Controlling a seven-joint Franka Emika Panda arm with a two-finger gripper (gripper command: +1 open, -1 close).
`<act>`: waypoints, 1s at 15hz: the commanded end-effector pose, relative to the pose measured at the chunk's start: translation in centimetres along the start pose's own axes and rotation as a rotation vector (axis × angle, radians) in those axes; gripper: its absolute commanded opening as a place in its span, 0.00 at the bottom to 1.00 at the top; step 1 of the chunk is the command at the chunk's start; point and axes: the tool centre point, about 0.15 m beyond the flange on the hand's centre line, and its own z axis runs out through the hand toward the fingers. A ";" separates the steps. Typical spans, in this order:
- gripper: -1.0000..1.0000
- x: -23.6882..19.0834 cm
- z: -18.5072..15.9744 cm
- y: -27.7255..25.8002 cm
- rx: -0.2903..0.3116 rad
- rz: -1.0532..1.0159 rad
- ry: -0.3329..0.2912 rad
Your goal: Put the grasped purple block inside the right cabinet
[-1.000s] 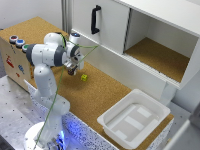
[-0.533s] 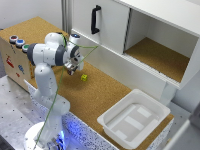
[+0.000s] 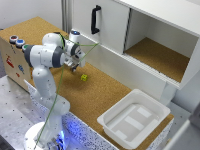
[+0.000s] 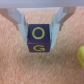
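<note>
In the wrist view my gripper (image 4: 41, 36) is shut on the purple block (image 4: 41, 40), a dark cube with yellow-green letters on its faces, held between the two fingers (image 4: 20, 25) above the cork surface. In the exterior view the gripper (image 3: 74, 66) hangs low over the cork counter at the left, and the block itself is too small to make out there. The right cabinet (image 3: 159, 54), white-walled with a brown cork floor, stands open at the exterior view's upper right, well away from the gripper.
A yellow-green cube (image 3: 84, 77) lies on the cork beside the gripper; it also shows in the wrist view (image 4: 81, 54). A white door with a black handle (image 3: 94, 20) is left of the open compartment. A white plastic tub (image 3: 132, 118) sits at the lower right.
The gripper and arm have stayed in almost the same place; no clear movement shows.
</note>
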 end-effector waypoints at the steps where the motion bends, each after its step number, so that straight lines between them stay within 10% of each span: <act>1: 0.00 -0.7 -8.4 6.6 0.017 0.040 0.169; 15: 0.00 2.9 -16.8 31.0 -0.155 0.400 0.247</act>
